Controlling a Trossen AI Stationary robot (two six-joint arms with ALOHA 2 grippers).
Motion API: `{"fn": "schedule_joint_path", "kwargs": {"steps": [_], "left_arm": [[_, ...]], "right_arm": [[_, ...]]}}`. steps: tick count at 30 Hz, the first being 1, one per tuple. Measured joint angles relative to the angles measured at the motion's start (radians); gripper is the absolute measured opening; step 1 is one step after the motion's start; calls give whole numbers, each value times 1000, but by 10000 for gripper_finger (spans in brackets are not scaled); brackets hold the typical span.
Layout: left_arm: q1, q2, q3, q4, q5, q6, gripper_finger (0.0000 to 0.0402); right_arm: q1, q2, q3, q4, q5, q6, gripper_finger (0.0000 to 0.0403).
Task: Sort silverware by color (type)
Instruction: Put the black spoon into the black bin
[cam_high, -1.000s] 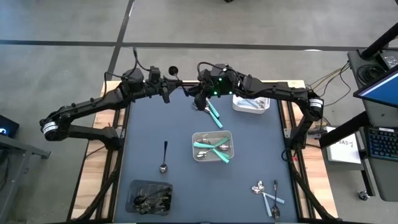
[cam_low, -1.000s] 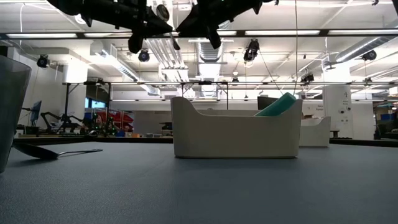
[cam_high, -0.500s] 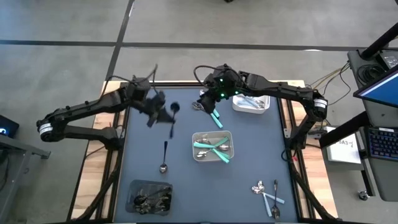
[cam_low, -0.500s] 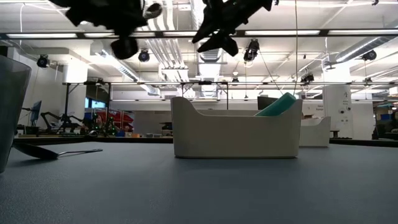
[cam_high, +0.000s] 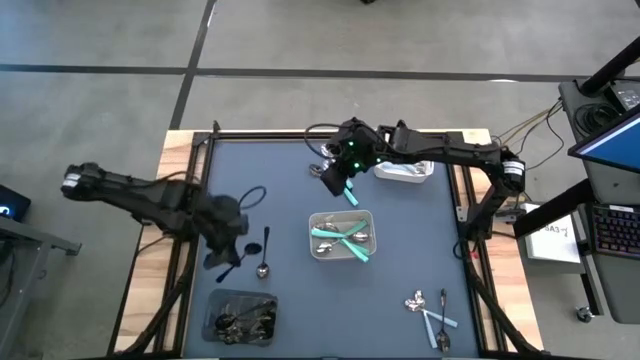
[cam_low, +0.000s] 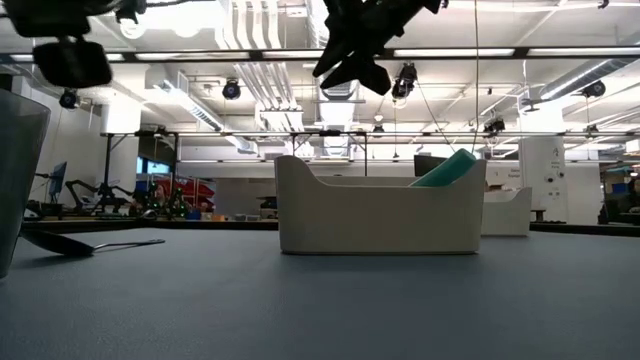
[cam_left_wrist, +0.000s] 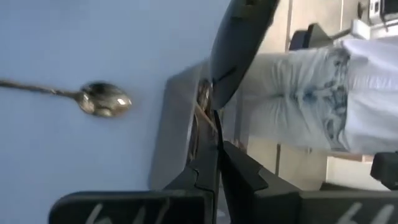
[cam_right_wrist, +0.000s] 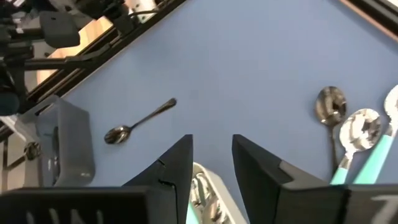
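My left gripper (cam_high: 226, 255) hovers near the table's near-left side, just beyond the dark tray (cam_high: 240, 315) that holds black silverware, and is shut on a black spoon (cam_left_wrist: 239, 37). An all-metal spoon (cam_high: 264, 250) lies flat on the mat beside it. My right gripper (cam_high: 335, 175) hangs open and empty over teal-handled spoons (cam_high: 346, 187) near the far edge. In the right wrist view the open gripper (cam_right_wrist: 211, 155) looks past those teal spoons (cam_right_wrist: 360, 137) and a metal spoon (cam_right_wrist: 329, 106). My left gripper pinches the black spoon between its two shut fingers at the narrow handle part (cam_left_wrist: 215, 127). The spoon runs on past the fingertips in line with the fingers, wide end (cam_left_wrist: 242, 31) away from them. It is lifted clear above the mat, beside the dark tray's wall (cam_left_wrist: 177, 134).
A white tray (cam_high: 342, 237) at mid-table holds teal-handled pieces, one handle (cam_low: 447, 168) sticking over its rim. Another white tray (cam_high: 403, 166) with metal pieces sits at the far right. Pale-blue-handled pieces (cam_high: 430, 312) lie near right. A person in jeans (cam_left_wrist: 305, 81) stands beyond the table.
My left arm has swung from the far edge, next to my right gripper, toward the near-left side and the dark tray, carrying the black spoon with it. My right gripper has stayed over the teal spoons near the far edge.
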Motion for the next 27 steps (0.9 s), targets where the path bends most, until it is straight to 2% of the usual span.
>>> {"fn": "schedule_joint_path", "kwargs": {"steps": [3, 8, 13, 19, 24, 27], "left_arm": [[-81, 5, -2, -2, -28, -29, 0], [-199, 67, -39, 101, -83, -250, 0], [-316, 180, -59, 246, -82, -420, 0], [-403, 335, -3, 248, -153, -626, 0], [-454, 464, 86, 247, -149, -651, 19], [-467, 534, 163, 231, -149, -616, 39]], "right_arm": [[16, 0, 0, -1, 0, -1, 96], [44, 0, 0, -51, 0, -2, 87], [91, 0, 0, -149, 0, 0, 82], [159, -4, -1, -203, -1, -3, 82], [189, -21, -1, -242, 0, -20, 82], [199, -34, -1, -309, 0, -21, 82]]}}
